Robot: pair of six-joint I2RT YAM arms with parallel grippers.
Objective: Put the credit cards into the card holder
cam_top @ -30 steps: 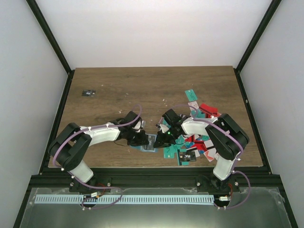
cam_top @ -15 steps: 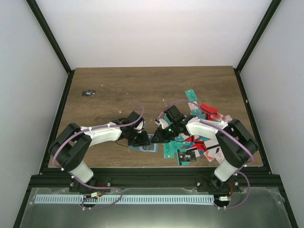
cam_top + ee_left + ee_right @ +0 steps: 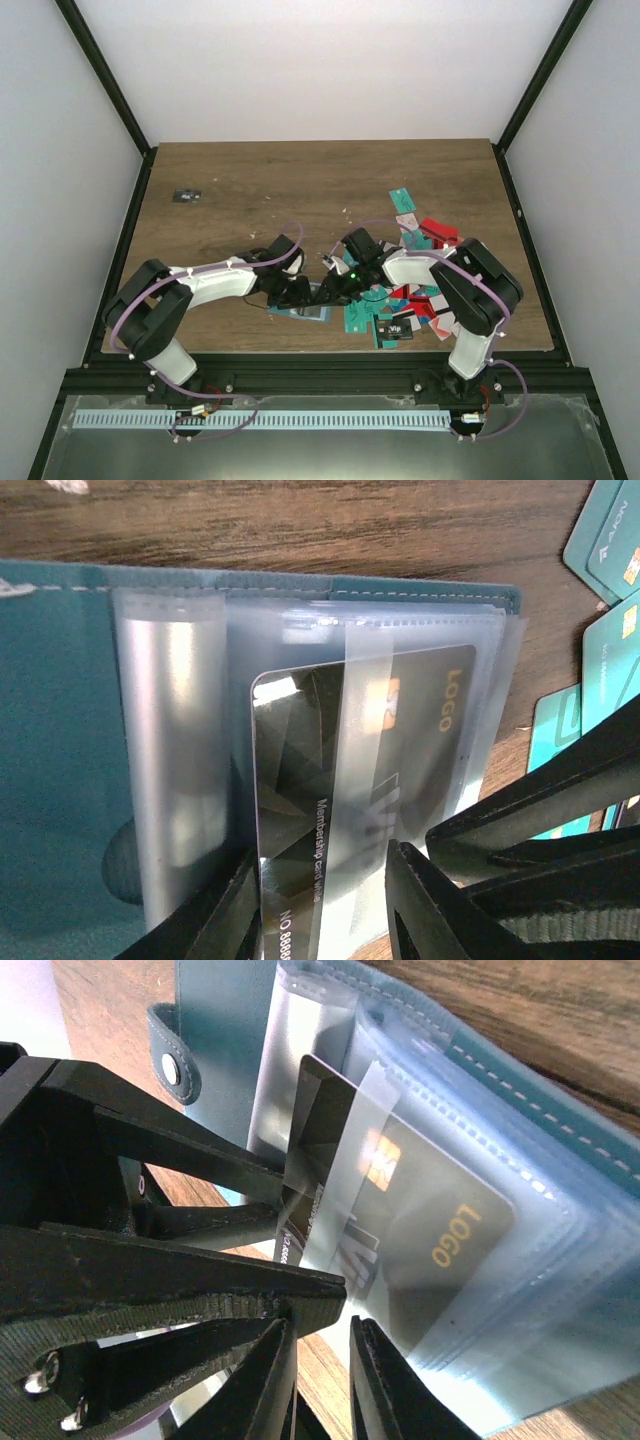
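Note:
The card holder (image 3: 316, 312) lies open on the wood between my two grippers, teal cover (image 3: 60, 730) down and clear sleeves (image 3: 520, 1310) fanned up. A black credit card (image 3: 400, 710) marked LOGO sits about half inside one sleeve (image 3: 440, 1230). My left gripper (image 3: 320, 920) (image 3: 298, 292) is open, its fingers astride the card's free end. My right gripper (image 3: 322, 1350) (image 3: 336, 289) stands open by a narrow gap at the edge of the sleeve stack, holding nothing that I can see. The other credit cards (image 3: 400, 300) lie in a heap to the right.
Teal cards (image 3: 610, 550) lie just beyond the holder's right edge. A small black object (image 3: 186, 196) sits at the far left of the table. The table's front edge runs close below the holder and the heap.
My right gripper shifted slightly at the holder. My left gripper stayed at the holder's left side.

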